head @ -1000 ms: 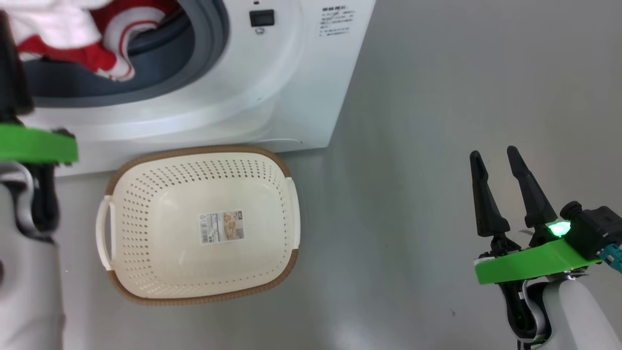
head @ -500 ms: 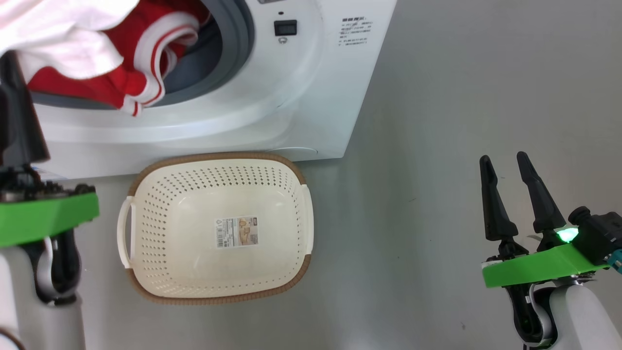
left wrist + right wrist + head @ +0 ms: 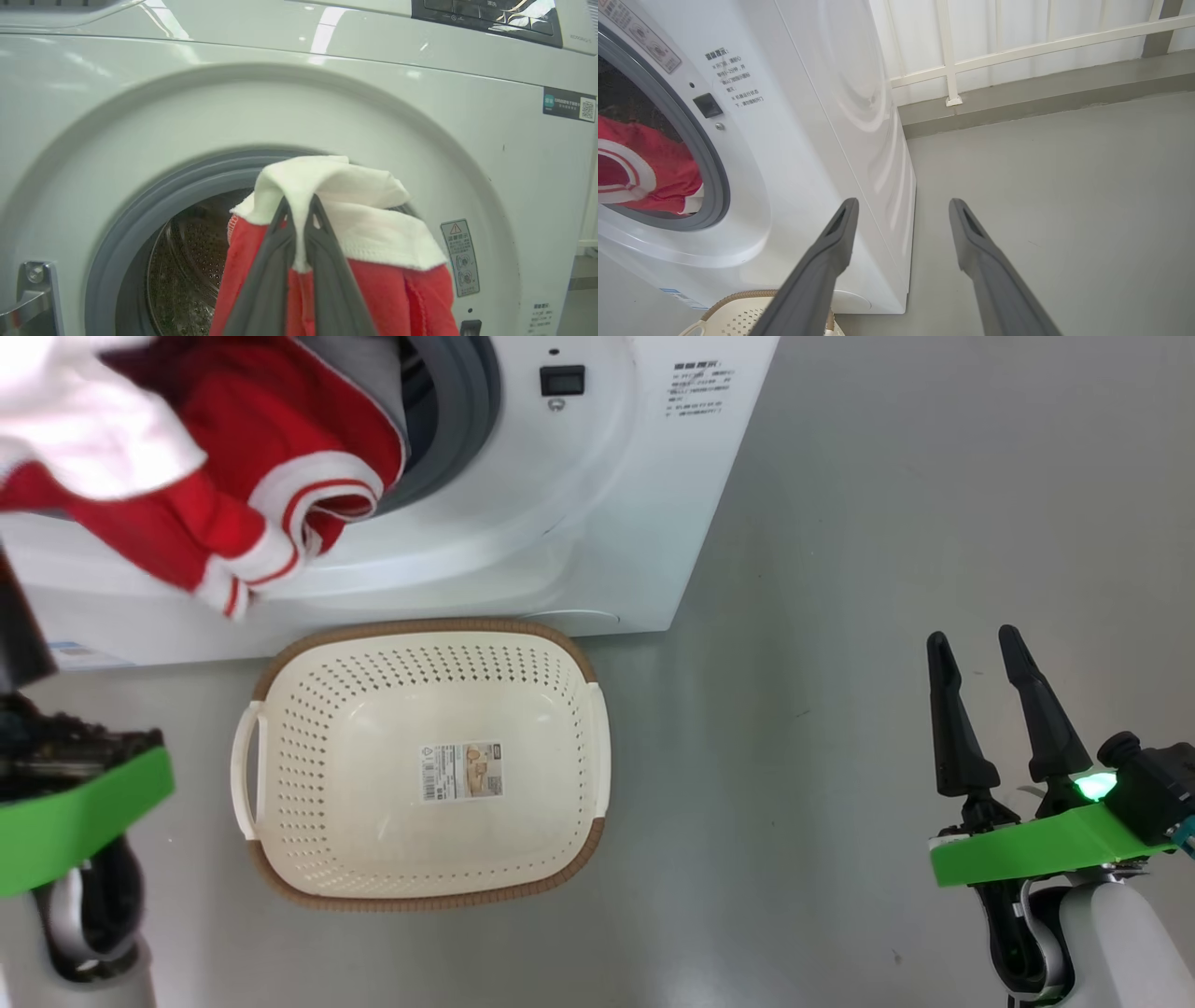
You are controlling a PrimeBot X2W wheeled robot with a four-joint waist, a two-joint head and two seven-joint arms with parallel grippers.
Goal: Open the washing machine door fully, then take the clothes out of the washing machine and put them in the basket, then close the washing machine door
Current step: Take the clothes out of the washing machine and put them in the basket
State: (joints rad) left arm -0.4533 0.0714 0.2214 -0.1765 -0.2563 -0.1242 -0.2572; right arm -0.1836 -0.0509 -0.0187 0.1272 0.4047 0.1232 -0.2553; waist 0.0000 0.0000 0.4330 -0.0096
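The red and white clothes (image 3: 215,476) hang out of the washing machine (image 3: 579,504) mouth, drooping over its white front. In the left wrist view my left gripper (image 3: 299,207) is shut on a white fold of the clothes (image 3: 373,224), in front of the grey ring and steel drum (image 3: 196,261). The cream basket (image 3: 420,627) with a brown rim sits on the floor right below the opening, holding nothing. My right gripper (image 3: 973,637) stands open over bare floor at the lower right, fingers spread (image 3: 902,203). The washing machine door is out of view.
My left arm's green bracket (image 3: 75,812) is at the lower left, beside the basket. Grey floor (image 3: 840,569) stretches right of the machine. A white railing and low kerb (image 3: 952,70) run behind it. A metal door hinge (image 3: 28,298) sits left of the opening.
The clothes have come further out of the drum and now hang lower over the machine's front. My left arm has drawn back. The head camera shifted; the right gripper stayed open.
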